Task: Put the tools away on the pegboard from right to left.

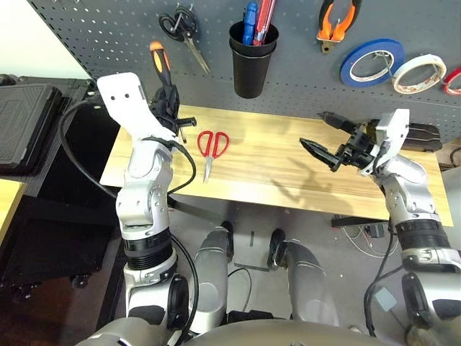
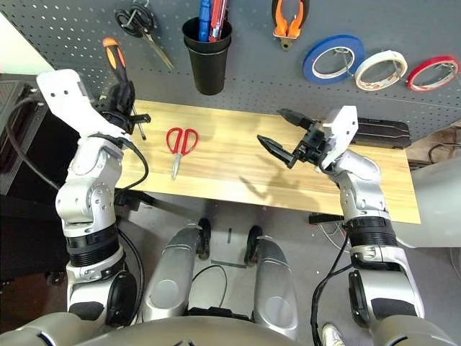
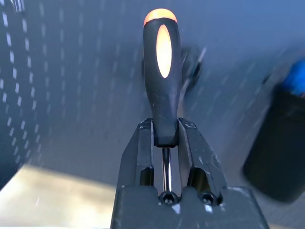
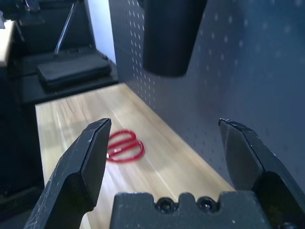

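No legible txt, labels, brands, nos. or signs anywhere in view.

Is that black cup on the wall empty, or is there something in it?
It has things in it: the black cup shows a blue item and a red one standing up from its mouth.
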